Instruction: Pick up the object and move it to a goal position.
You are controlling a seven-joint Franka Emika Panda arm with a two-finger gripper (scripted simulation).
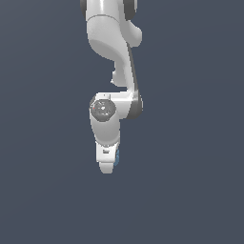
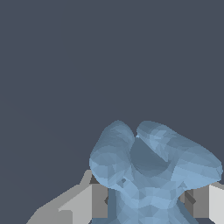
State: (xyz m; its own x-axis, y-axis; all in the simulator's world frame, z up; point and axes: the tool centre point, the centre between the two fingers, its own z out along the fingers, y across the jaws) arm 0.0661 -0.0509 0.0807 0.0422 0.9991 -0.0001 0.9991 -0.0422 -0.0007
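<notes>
Plain slate-grey backdrop, hand [image 2: 146,203] clamped on light-blue object [image 2: 151,170], lobes splaying beyond fingers [image 2: 83,203]

Exterior view: arm [image 1: 112,71] cut off by top edge, base out of frame. Blue piece [image 1: 116,157] almost wholly hidden behind gripper [image 1: 106,164]; only thin sliver shows at gripper's 3 o'clock side, shape unreadable. Fingertips too small to separate.

Wrist view: blue piece [image 2: 148,175] cut off by bottom edge, lower lobes unseen. Fingers [image 2: 81,203] partly covered by piece, cropped at bottom and right edges. Contact faces hidden.
</notes>
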